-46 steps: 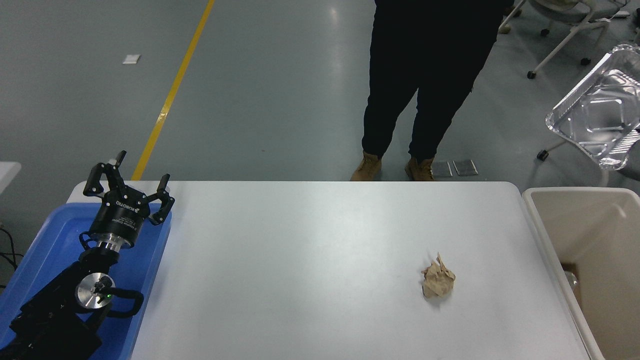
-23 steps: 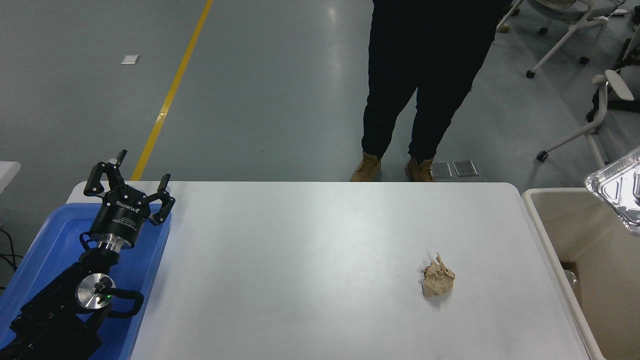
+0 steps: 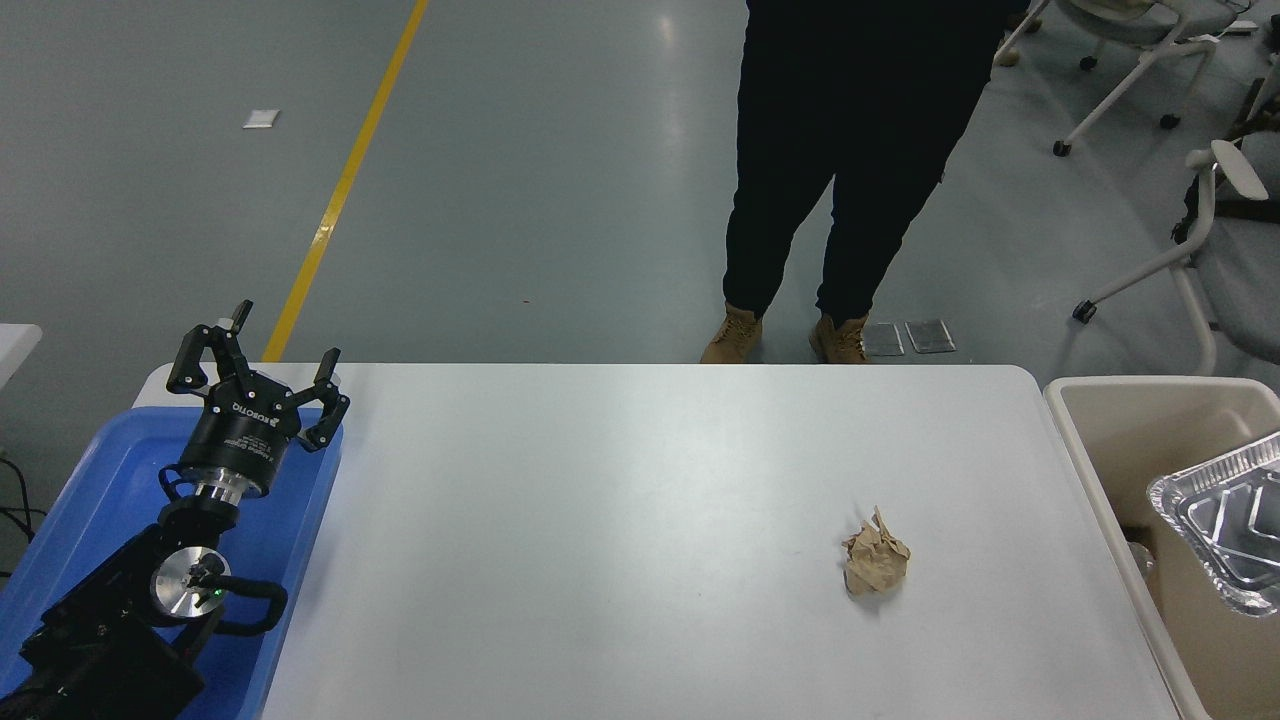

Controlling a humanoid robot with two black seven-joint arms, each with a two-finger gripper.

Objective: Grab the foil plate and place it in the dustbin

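Foil plate above dustbin, long axis rising rightward; left gripper fingers apart.

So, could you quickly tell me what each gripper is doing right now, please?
Left gripper: open, holding nothing, parked over the blue tray.
Right gripper: not in view.

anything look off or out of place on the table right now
Only the crumpled brown paper ball, lying loose on the white table near the dustbin. The foil plate is already over the dustbin's opening.
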